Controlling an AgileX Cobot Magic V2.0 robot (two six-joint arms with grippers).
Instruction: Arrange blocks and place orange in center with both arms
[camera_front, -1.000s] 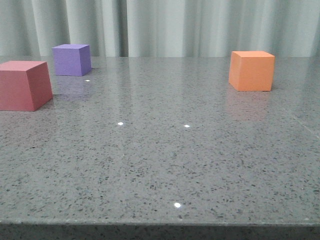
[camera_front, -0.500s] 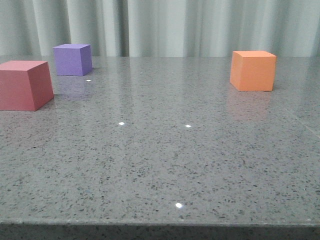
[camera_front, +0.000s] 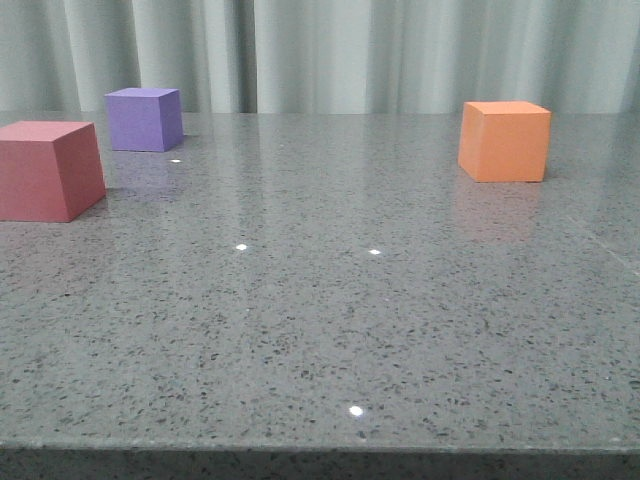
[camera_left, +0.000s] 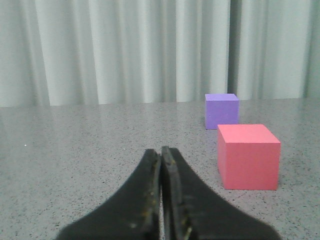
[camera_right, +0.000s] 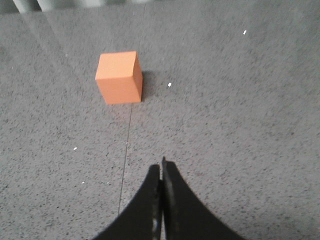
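No cube has shifted since a second ago: my left pincer (camera_left: 161, 155) and right pincer (camera_right: 161, 170) stay closed and empty, the orange cube (camera_front: 505, 140) sits far right on the bench (camera_front: 320, 330), so arranging is unstarted.

Red cube (camera_front: 48, 170), purple cube (camera_front: 144, 119) crowd left; orange cube (camera_front: 504, 141) right (middle open)
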